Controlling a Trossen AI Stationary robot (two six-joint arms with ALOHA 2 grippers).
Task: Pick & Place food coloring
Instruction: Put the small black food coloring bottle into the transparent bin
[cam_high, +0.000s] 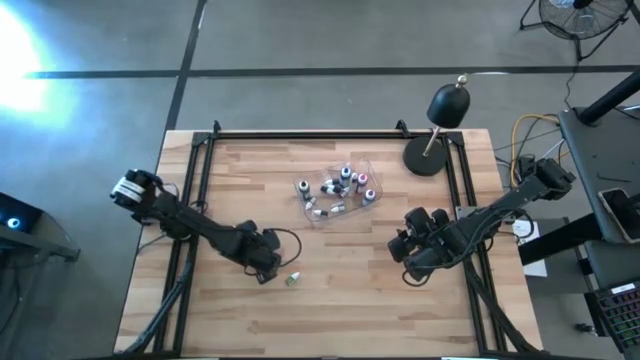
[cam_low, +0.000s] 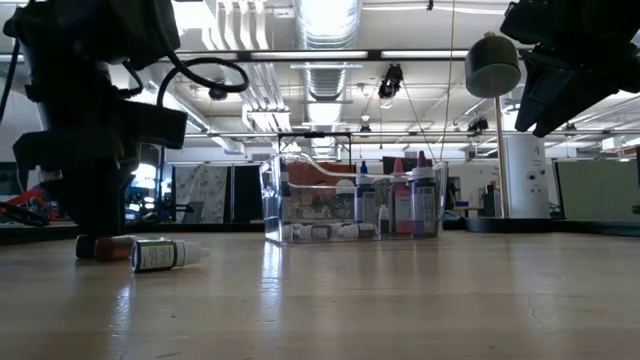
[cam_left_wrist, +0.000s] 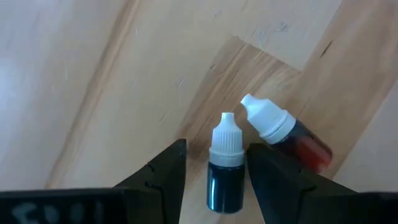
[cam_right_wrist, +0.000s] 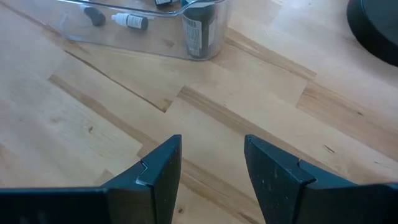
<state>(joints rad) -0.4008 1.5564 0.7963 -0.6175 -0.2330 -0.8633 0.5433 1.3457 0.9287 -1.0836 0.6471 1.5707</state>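
Note:
My left gripper (cam_left_wrist: 217, 149) is open and low over the table's near-left part (cam_high: 265, 265). Its fingers stand on either side of a dark blue dropper bottle with a white cap (cam_left_wrist: 225, 171), which lies flat on the wood. A red bottle with a white cap (cam_left_wrist: 287, 134) lies right beside it. A third bottle with a greenish label (cam_high: 293, 279) (cam_low: 160, 255) lies on its side just to the right. Several more bottles are in the clear tub (cam_high: 340, 188) (cam_low: 352, 205). My right gripper (cam_right_wrist: 211, 142) is open and raised over bare wood at the right (cam_high: 412, 255).
A black desk lamp with a round base (cam_high: 428, 158) stands at the far right corner. A black metal frame (cam_high: 200, 160) runs along the table's left, far and right edges. Bare wood lies between the tub and the near edge.

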